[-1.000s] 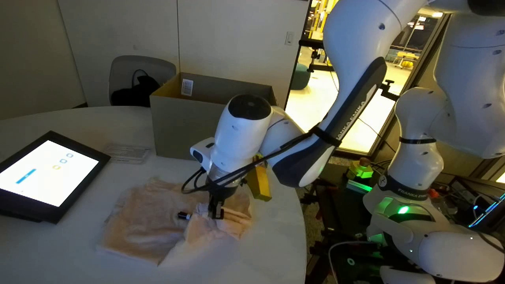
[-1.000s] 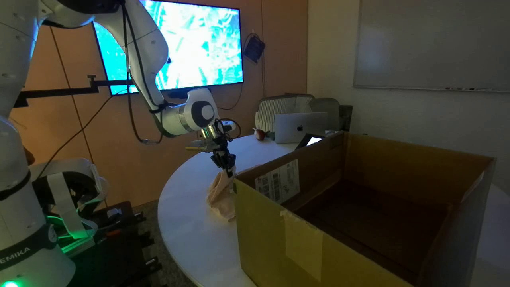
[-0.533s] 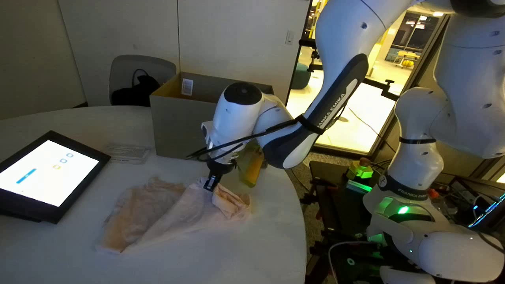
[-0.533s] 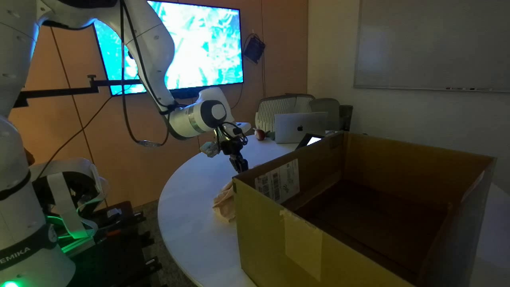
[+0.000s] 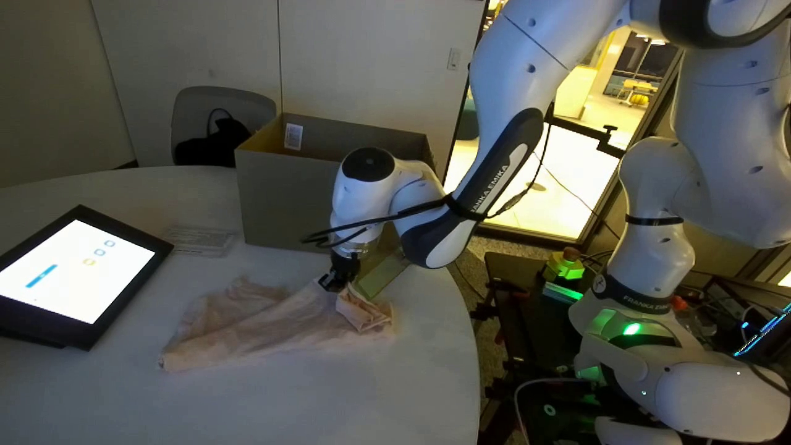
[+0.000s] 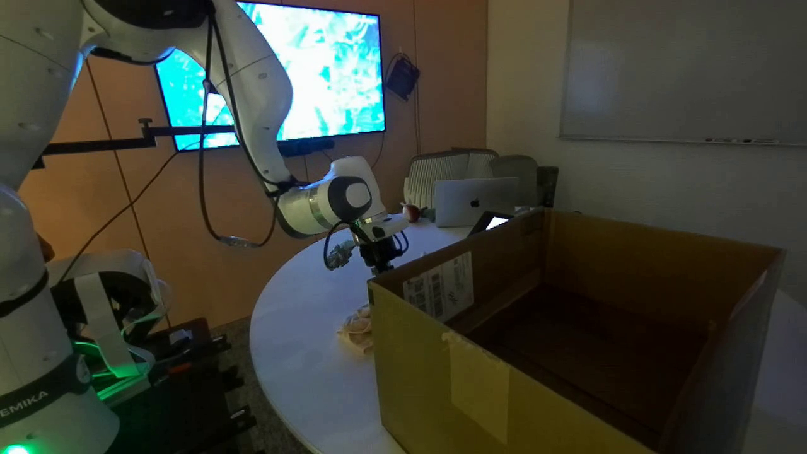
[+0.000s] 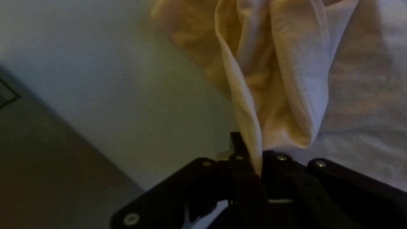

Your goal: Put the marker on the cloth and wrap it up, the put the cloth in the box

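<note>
In an exterior view, the box, an open-topped cardboard carton with plain flat walls, stands on the smooth, pale, curved-edged tabletop. In front of the box lies the cloth, a thin beige-pink fabric, creased and folded into a long tapering shape with a pleated bunch at one end. The fingers meet its edge on the side towards the box. A flat translucent rectangle lies just beside the box; a black-framed tablet with a bright screen is to the left of the box.

In an exterior view, a printed white label adheres to an inner wall of the box, and a paler strip of tape to an outer wall. A crumpled end of the cloth shows past the box's corner. A silver laptop stands beyond the box.

In the wrist view, the dark, angular fingers are clamped on the cloth, whose narrow gathered strip passes between them; looser folds bear a line of stitching.
</note>
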Robot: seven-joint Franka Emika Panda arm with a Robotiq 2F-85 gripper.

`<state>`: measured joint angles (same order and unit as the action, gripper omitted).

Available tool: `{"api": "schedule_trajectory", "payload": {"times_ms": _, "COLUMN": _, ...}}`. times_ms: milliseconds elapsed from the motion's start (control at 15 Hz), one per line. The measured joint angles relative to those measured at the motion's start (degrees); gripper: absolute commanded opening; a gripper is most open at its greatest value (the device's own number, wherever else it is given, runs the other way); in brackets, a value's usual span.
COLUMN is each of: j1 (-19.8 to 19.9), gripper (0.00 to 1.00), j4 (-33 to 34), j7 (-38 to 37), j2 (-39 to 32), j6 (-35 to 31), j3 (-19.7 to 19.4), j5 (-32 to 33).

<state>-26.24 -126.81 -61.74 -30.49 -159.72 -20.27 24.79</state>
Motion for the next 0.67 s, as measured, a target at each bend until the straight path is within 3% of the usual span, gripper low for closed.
{"api": "schedule_trajectory", "payload": {"times_ms": 200, "j1": -0.1, "gripper": 0.55, "j4": 1.4, "j7": -6.3, "j2": -2.6, "j6": 2.2, "j3": 0.2, "j5": -2.9}}
{"api": "schedule_trajectory", "payload": {"times_ms": 600, "j1": -1.0, "gripper": 0.99, "j4": 2.0, "j7": -12.0, "j2": -2.9, "j6": 6.3, "j3": 1.7, "j5": -3.6}}
{"api": "schedule_trajectory", "payload": {"times_ms": 667, "j1": -1.2, "gripper": 1.0, "j4": 1.9, "j7": -12.4, "j2": -2.6, "j6": 7.0, "j3": 2.1, "j5": -3.6}}
